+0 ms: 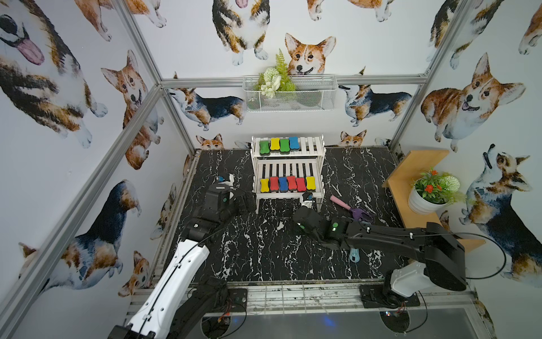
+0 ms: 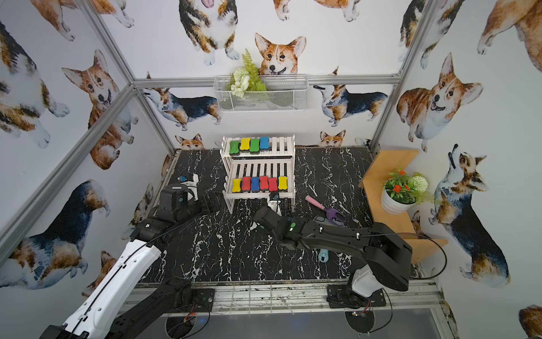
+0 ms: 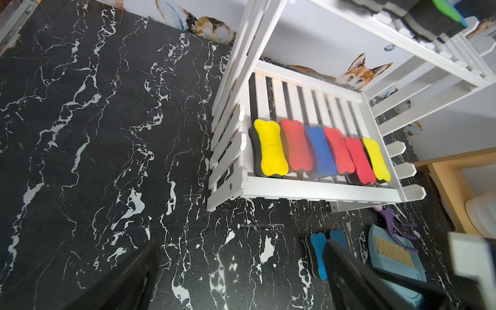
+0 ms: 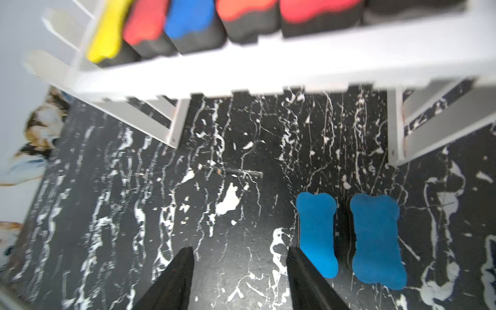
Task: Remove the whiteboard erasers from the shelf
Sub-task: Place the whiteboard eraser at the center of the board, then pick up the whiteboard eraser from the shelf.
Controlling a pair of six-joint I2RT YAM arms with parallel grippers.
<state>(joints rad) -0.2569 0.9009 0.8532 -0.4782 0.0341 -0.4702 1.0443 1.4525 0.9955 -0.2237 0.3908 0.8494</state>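
Ten erasers [image 3: 320, 151] on shelf [image 3: 322, 189], two before it

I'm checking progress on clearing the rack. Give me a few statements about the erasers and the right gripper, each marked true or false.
1. The shelf carries four upper-tier erasers. True.
2. The lower-tier erasers are all red. False: the row runs yellow, red, blue, red, red, yellow.
3. Two blue erasers lie on the table in front of the shelf. True.
4. The right gripper is holding a blue eraser. False: its jaws are apart with nothing between them.
5. The potted plant stands on the shelf. False: it stands on the tan wooden unit.
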